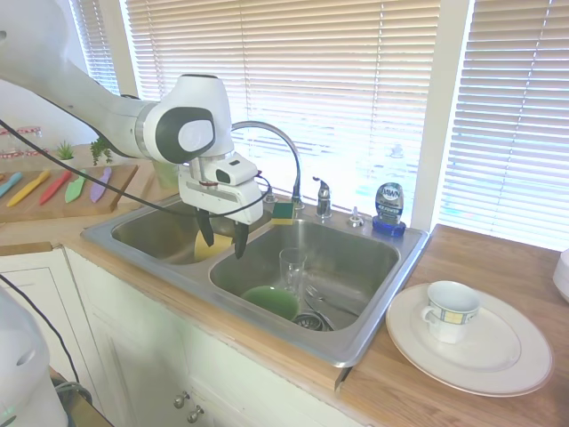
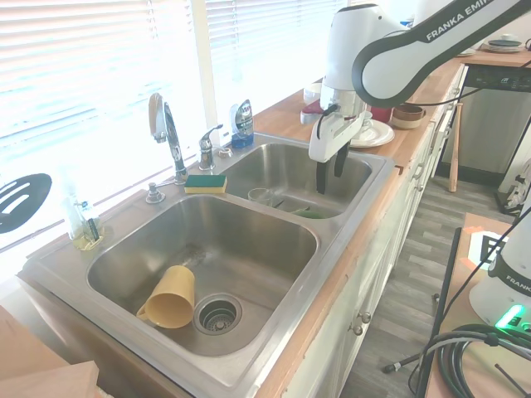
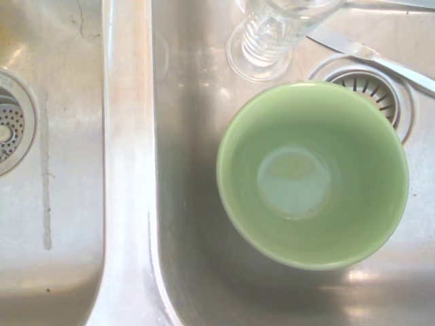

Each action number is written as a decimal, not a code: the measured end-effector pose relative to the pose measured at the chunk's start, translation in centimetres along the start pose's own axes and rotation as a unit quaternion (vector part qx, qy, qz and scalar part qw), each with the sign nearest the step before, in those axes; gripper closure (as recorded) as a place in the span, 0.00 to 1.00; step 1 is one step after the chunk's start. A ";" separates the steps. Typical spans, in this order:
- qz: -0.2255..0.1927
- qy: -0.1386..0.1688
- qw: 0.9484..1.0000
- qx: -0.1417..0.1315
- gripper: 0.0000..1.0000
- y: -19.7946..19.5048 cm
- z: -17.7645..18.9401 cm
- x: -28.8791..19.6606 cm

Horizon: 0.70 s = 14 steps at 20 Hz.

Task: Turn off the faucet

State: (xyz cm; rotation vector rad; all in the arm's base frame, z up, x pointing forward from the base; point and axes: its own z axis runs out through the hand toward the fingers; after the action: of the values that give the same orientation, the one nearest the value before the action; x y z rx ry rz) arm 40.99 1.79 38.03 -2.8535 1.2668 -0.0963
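Observation:
The faucet [image 1: 296, 173] is a thin chrome gooseneck at the back rim between the two basins, and its outlet end is hidden behind my arm in the first exterior view. Its small chrome lever handle [image 1: 322, 196] stands just right of the base. In the second exterior view the faucet [image 2: 172, 145] and handle [image 2: 207, 146] show in full. My gripper [image 1: 223, 242] [image 2: 328, 177] hangs open and empty over the front of the basin with the dishes, well short of the handle. I cannot make out a water stream.
A green bowl [image 3: 312, 173], a clear glass [image 3: 272, 34] and cutlery [image 3: 380, 61] lie in that basin. A yellow cup [image 2: 168, 298] lies in the other. A sponge [image 1: 283, 211] and blue soap bottle [image 1: 389, 206] sit on the back rim. A plate [image 1: 507, 356] with a mug is on the counter.

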 end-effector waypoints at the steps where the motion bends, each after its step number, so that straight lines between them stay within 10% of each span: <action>1: 0.000 -0.001 1.000 -0.001 0.00 0.0 0.1 0.0; 2: 0.000 -0.003 1.000 -0.003 0.00 0.0 0.3 0.0; 3: 0.000 -0.004 1.000 -0.004 1.00 -0.1 0.4 0.1; 14: 0.010 -0.005 1.000 -0.003 1.00 0.2 0.5 0.6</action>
State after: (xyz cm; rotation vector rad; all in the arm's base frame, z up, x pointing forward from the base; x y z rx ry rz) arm 41.27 1.27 37.55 -2.8423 1.2948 -0.0793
